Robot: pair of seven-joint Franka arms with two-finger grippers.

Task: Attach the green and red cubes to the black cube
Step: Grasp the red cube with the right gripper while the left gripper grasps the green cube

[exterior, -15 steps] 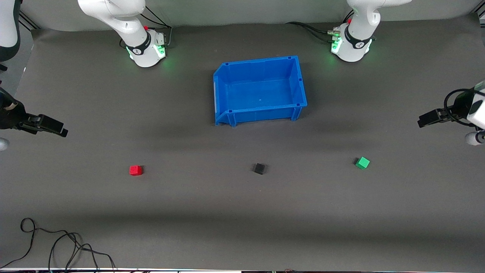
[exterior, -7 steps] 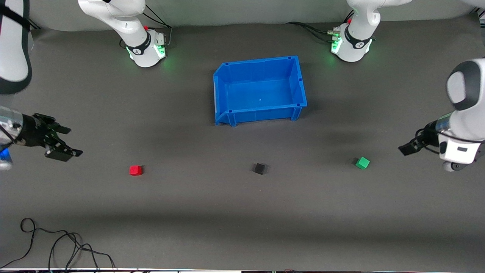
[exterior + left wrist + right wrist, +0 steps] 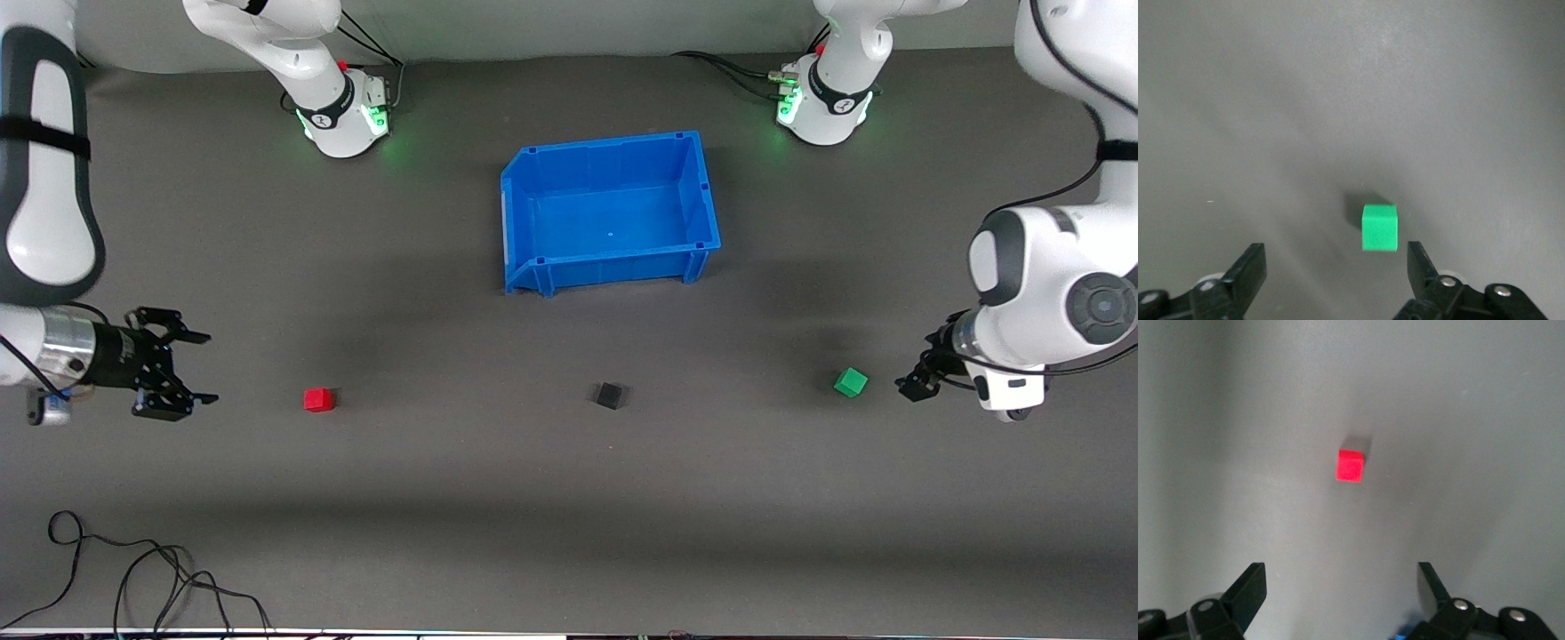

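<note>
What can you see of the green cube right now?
The green cube is a small, plain, bright green block with a matte look, lying flat on the dark table toward the left arm's end, turned slightly askew. Nothing touches it. The left end effector is coming down well above it, fingers open, the cube just ahead of them.

Arm shells (image 3: 1031, 276): glossy white with dark grey joint bands
Bases (image 3: 342, 120): white, green-lit, black cables
Hand fingers (image 3: 1248, 270): matte black, silver screws
</note>
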